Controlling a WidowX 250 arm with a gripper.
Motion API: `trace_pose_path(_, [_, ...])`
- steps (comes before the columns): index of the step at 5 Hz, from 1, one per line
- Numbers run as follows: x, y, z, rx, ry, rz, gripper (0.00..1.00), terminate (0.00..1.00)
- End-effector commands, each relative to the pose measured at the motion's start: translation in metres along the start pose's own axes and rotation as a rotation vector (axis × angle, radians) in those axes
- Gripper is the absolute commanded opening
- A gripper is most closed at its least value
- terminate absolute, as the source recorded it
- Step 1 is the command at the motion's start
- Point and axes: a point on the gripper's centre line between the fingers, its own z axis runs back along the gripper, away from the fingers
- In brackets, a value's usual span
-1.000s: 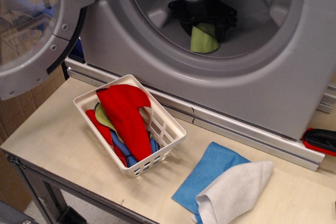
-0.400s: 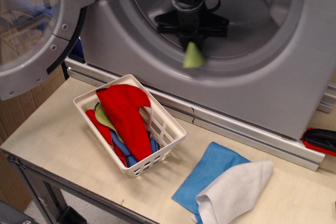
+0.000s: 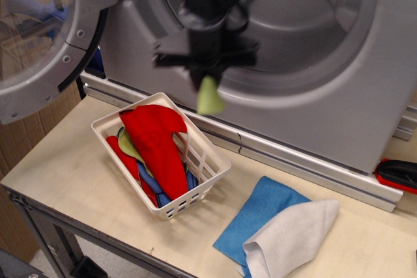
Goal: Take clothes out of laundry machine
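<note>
Observation.image: tool (image 3: 204, 75) pinches lime-green cloth (image 3: 209, 97), limp beneath it, outside the laundry machine (image 3: 306, 105), basket (image 3: 215, 161) below.

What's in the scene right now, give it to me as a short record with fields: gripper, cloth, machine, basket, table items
gripper: gripper shut on the lime-green cloth, blurred, in front of the machine's lower rim
cloth: hangs limp from the gripper, outside the drum, in the air over the basket's far edge
machine: laundry machine with door swung open to the left; no cloth shows in the drum
basket: white basket on the table, holding a red cloth over other cloths
table items: blue cloth with a white cloth lying partly on it
</note>
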Motion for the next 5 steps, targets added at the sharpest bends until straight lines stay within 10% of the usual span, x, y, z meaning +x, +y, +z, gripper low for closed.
trace_pose_path(1, [-0.021, 0.047, -0.019, -0.057, 0.07, 0.059, 0.0, 0.0])
trace_pose_path(4, [-0.042, 0.044, -0.064, -0.105, 0.187, 0.022, 0.0, 0.0])
trace_pose_path(5, [-0.042, 0.037, -0.067, -0.094, 0.208, 0.003, 1.0, 0.0])
